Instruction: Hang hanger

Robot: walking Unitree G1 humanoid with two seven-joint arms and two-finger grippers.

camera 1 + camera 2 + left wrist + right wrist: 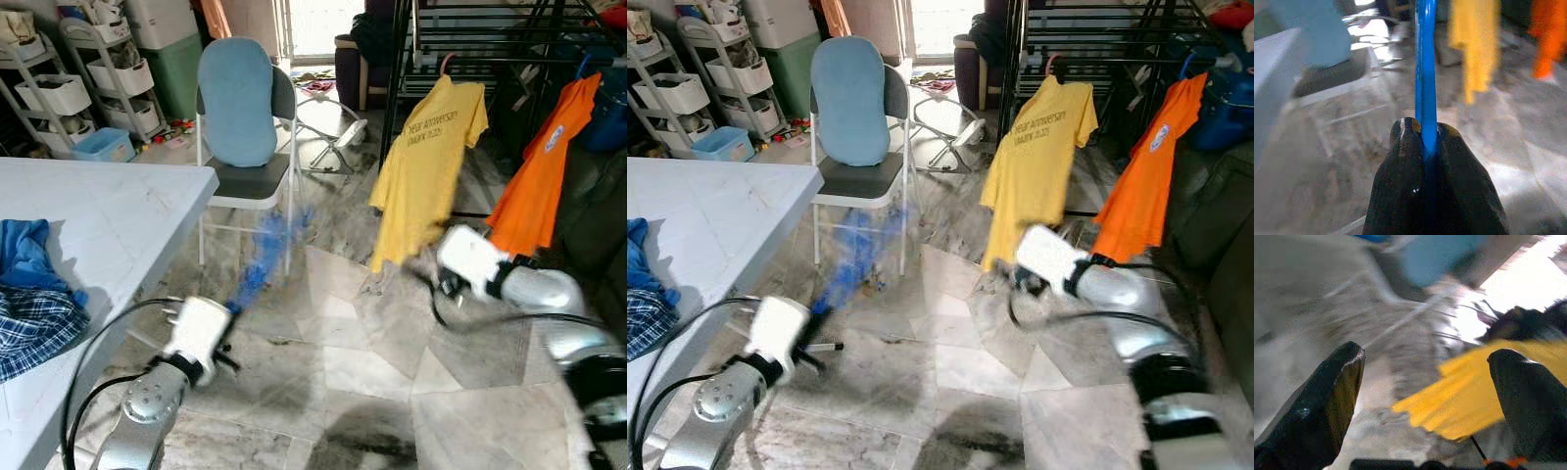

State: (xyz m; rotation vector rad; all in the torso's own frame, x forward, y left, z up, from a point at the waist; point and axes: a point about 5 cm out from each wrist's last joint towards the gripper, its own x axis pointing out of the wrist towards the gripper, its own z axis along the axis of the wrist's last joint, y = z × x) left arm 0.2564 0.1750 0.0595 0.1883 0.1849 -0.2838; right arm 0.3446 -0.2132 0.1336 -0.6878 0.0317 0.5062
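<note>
Our left gripper (1425, 142) has its two black fingers (1405, 147) pressed together on a thin blue plastic hanger (1425, 73), pinching it near one end. From the fingers the hanger runs straight out ahead, toward the grey folding chair with a pale blue cushion (238, 108). In the head views the hanger (265, 257) is a blurred blue streak rising from our left gripper (227, 315) over the grey marble floor (343, 362), in front of the chair's legs.

Our right gripper (1425, 396) has its fingers (1327, 401) spread wide with nothing between them. Just beyond the fingertips hangs the lower edge of a yellow T-shirt with faint print (423, 166); we cannot tell whether a finger touches it. In the head views the white wrist of our right arm (475, 259) sits just below that shirt's hem.

The yellow shirt hangs on a pink hanger hook from a black metal clothes rack (490, 39). Beside it, farther from our fingers on the right, an orange T-shirt (544, 166) hangs from the same rack.

On our left, beside the left arm, is a white desk (108, 215) carrying a blue cloth (24, 250) and a blue checked garment (34, 328), both well apart from the left fingers. Behind the desk stand white shelves with storage baskets (98, 78).
</note>
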